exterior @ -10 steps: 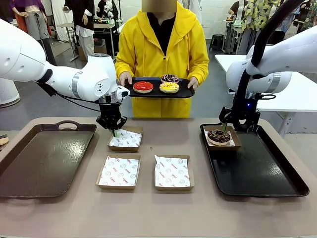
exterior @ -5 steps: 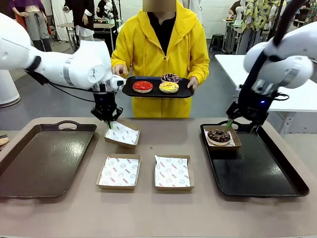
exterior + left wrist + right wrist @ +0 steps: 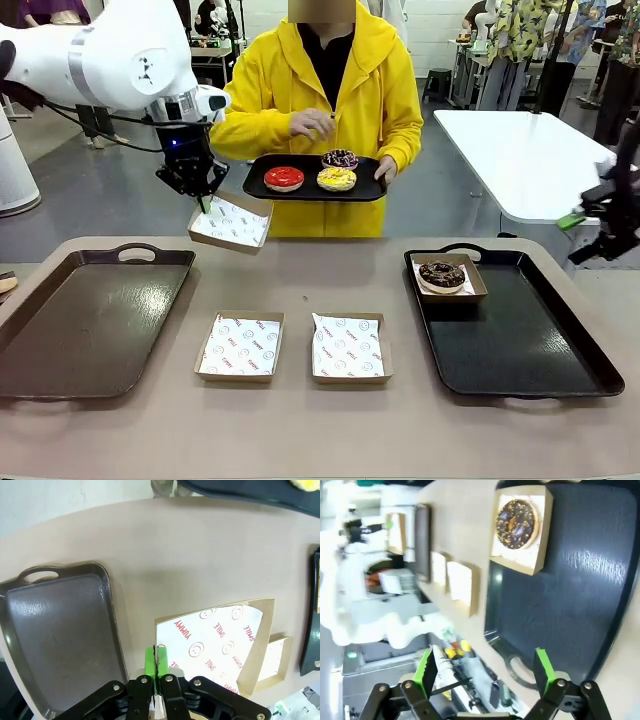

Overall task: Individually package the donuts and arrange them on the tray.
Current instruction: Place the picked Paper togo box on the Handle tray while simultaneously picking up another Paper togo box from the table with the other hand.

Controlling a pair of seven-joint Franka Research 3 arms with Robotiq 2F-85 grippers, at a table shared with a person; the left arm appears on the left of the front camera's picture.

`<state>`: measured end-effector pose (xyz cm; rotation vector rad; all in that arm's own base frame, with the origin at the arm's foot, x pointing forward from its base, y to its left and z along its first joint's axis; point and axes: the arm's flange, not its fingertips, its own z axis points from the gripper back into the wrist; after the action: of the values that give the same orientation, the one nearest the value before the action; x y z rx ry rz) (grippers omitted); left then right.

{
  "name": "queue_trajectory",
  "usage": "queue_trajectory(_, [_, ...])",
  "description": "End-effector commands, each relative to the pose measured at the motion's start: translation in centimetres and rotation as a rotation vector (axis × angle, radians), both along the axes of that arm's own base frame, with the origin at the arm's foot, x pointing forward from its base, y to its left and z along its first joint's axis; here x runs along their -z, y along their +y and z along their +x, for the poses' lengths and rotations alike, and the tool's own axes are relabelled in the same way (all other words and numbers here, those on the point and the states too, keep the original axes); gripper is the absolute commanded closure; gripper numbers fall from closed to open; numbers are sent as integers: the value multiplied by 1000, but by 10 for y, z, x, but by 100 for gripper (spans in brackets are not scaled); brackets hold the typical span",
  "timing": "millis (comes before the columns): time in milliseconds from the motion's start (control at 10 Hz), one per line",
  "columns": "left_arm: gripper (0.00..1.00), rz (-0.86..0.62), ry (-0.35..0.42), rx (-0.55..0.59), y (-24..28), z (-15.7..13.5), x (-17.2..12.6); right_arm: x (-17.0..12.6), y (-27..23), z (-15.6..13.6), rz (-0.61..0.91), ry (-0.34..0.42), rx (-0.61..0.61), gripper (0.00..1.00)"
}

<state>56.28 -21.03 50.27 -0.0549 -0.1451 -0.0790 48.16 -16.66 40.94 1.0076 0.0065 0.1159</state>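
My left gripper (image 3: 201,199) is shut on the rim of a paper-lined cardboard box (image 3: 231,222) and holds it tilted in the air above the table's far left. In the left wrist view its green pads (image 3: 151,660) pinch the box (image 3: 215,637) at the middle of its left side. The person holds a black tray (image 3: 370,186) with the red donut (image 3: 284,178), the yellow donut (image 3: 337,178) and the purple donut (image 3: 340,158). The chocolate donut (image 3: 441,273) lies in a box on the black tray (image 3: 520,345) at the right. My right gripper (image 3: 585,235) hangs open at the picture's right edge, and its wrist view (image 3: 485,667) looks sideways across the black tray at the chocolate donut (image 3: 516,522).
Two empty lined boxes (image 3: 240,347) (image 3: 347,349) lie side by side at the table's front middle. A brown tray (image 3: 90,320) lies bare at the left. The person's other hand (image 3: 310,123) is raised above the tray they hold. A white table stands behind at the right.
My left gripper lifted the box off the table, up and to the left. The right arm drew back to the right, away from the boxed chocolate donut. One of the person's hands left the tray.
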Motion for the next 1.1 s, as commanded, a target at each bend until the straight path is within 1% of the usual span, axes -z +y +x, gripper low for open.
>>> queue_trajectory(0, [100, -4, 5, -37, -5, 2, -10, 10, -29, -9, 197, -17, 70, 0])
queue_trajectory(200, [100, 17, 9, -71, -15, 9, -20, 19, -56, -35, 327, -49, 118, 0])
queue_trajectory(300, [100, 25, 24, -93, -18, 16, -22, 25, -66, -48, 348, -58, 141, 0])
queue_trajectory(500, [100, 38, 39, -130, -21, 24, -23, 36, -77, -64, 379, -60, 178, 0])
queue_trajectory(600, [100, 48, 44, -136, -23, 26, -21, 38, -79, -69, 385, -66, 191, 0])
queue_trajectory(700, [100, 12, 27, -95, -14, 13, -18, 39, -80, -71, 379, -75, 189, 0])
queue_trajectory(800, [100, 12, 27, -95, -14, 13, -18, 37, -75, -70, 364, -89, 196, 0])
queue_trajectory(900, [100, 12, 27, -95, -14, 13, -18, 39, -84, -70, 358, -35, 186, 0])
queue_trajectory(1000, [100, 12, 27, -95, -14, 13, -18, 39, -84, -70, 358, -35, 186, 0])
